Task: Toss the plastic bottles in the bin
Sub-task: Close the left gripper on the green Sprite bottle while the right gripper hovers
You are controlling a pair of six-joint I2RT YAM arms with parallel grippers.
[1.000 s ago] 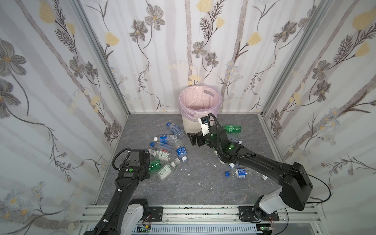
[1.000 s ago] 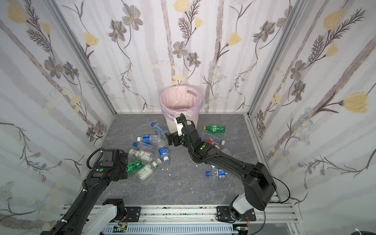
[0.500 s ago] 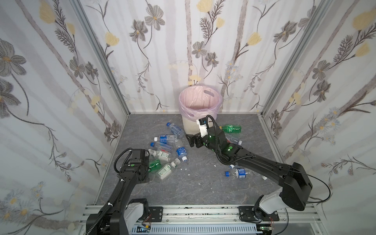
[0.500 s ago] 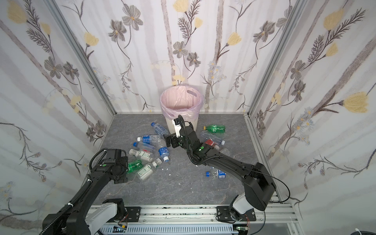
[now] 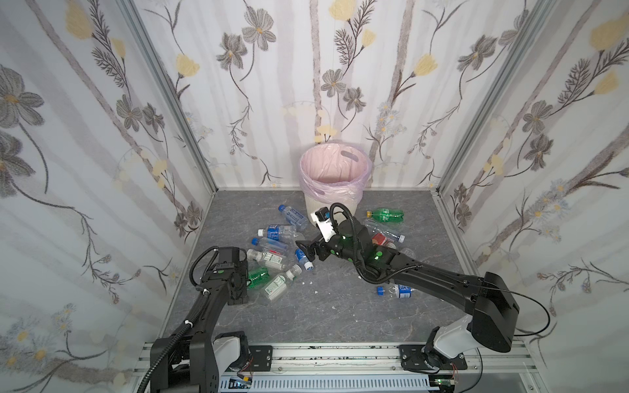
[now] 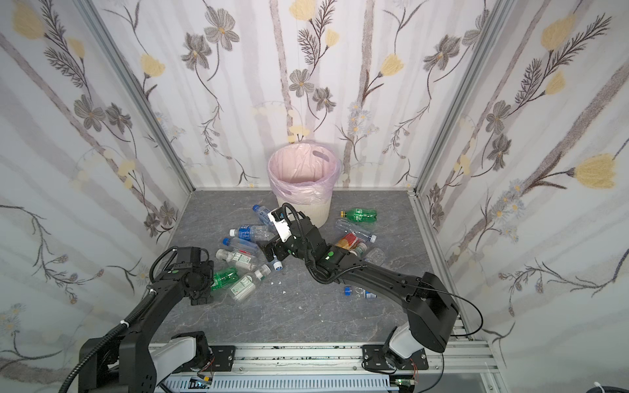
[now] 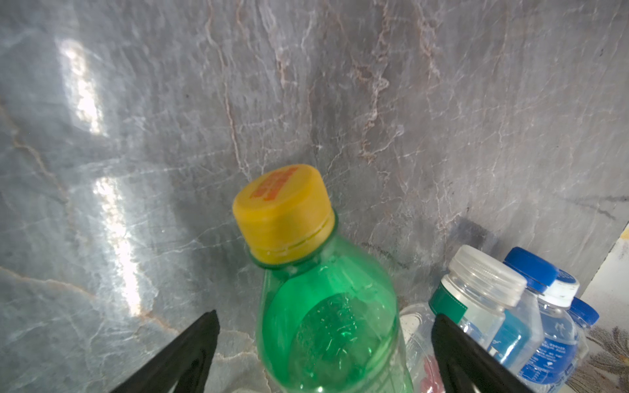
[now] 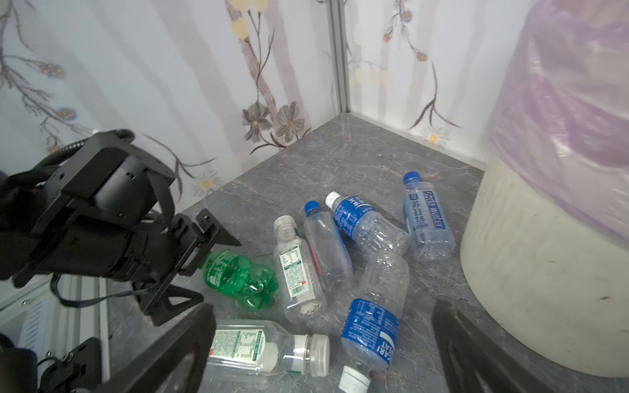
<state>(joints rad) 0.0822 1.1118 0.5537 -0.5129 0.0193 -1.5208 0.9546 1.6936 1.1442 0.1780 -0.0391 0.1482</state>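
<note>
Two tools stand with jaws spread wide, and neither grips anything. The left tool (image 7: 325, 318) straddles the neck end of a dented green plastic bottle with a yellow cap (image 7: 323, 292), one finger on each side with a gap between finger and bottle. This bottle lies on the grey marbled surface (image 7: 136, 102). The right tool (image 8: 321, 309) hangs over a clear plastic bottle with a blue label and white cap (image 8: 371, 326), which lies in a cluster of fallen bottles left of centre in both top views. The round cream-white ribbed bin lined with a pale pink bag (image 5: 316, 204) stands upright against the back wall. To its right lie a second green bottle (image 5: 386, 215) and a red-labelled bottle (image 5: 379, 238). A small clear blue-capped bottle (image 5: 396, 291) lies beside the right arm.
</note>
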